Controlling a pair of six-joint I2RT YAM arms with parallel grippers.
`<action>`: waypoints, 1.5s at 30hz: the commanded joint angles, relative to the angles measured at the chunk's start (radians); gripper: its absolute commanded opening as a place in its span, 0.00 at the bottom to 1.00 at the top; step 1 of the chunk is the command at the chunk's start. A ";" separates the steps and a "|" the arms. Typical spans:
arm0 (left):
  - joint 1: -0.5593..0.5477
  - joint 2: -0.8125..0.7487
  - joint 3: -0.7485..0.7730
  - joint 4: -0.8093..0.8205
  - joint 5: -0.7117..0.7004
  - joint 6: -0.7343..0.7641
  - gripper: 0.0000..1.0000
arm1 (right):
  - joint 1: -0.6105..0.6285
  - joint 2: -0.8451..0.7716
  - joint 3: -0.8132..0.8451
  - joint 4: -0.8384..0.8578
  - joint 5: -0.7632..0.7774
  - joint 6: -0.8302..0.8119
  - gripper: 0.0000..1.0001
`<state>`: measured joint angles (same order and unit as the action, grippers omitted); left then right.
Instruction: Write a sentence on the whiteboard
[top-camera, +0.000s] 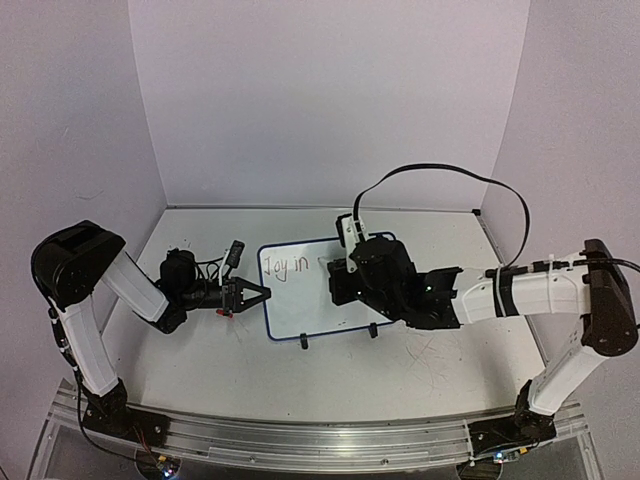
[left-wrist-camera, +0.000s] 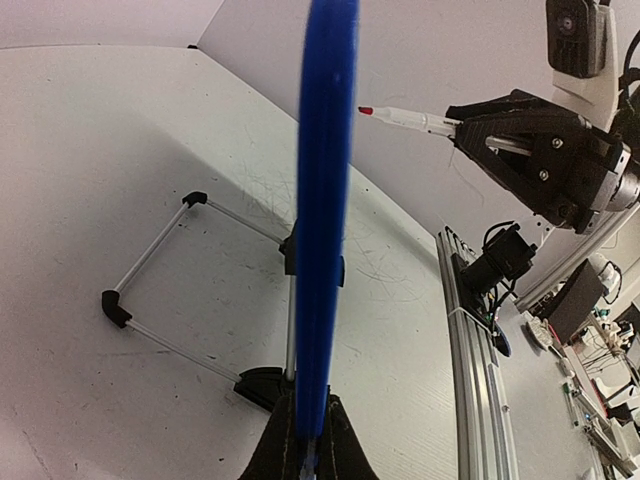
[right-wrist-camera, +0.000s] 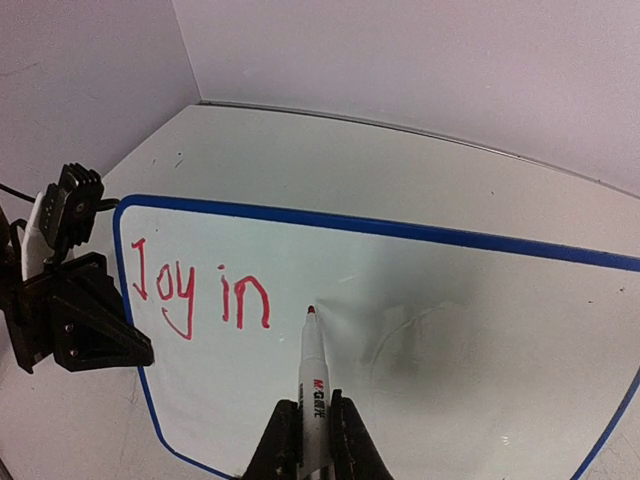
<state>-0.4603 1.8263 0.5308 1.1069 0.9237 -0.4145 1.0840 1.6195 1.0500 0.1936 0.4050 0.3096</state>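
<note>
Your left tool (top-camera: 262, 293) is clamping the left rim of the whiteboard (top-camera: 300, 308), which is standing on its feet mid-worktop (top-camera: 250, 370). Your right tool (right-wrist-camera: 310, 425) is gripping a red marker (right-wrist-camera: 315, 375), its tip pointing just right of the sentence (right-wrist-camera: 200, 295), which is reading only "Joy in"; whether the tip is touching is unclear.

Obstacles: whiteboard (top-camera: 300, 305) standing mid-table, left edge clamped in the left gripper (top-camera: 250, 294), wire stand (left-wrist-camera: 160, 290) spread on the tabletop (top-camera: 400, 385) behind it; right gripper (right-wrist-camera: 312, 425) and marker (right-wrist-camera: 313, 370) close before the board face, tip just right of the red lettering (right-wrist-camera: 200, 295). Free room: bare board face right of the marker; open tabletop between board and arm bases.
</note>
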 joint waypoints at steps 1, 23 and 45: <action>0.011 -0.027 0.000 -0.031 -0.032 0.006 0.00 | -0.007 0.028 0.055 0.024 -0.007 0.008 0.00; 0.011 -0.028 -0.001 -0.034 -0.029 0.010 0.00 | -0.019 0.056 0.058 0.024 0.008 0.038 0.00; 0.011 -0.027 0.000 -0.036 -0.028 0.013 0.00 | -0.022 -0.001 0.008 0.018 0.088 0.067 0.00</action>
<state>-0.4603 1.8263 0.5308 1.1004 0.9203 -0.4137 1.0737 1.6484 1.0616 0.1940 0.4528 0.3725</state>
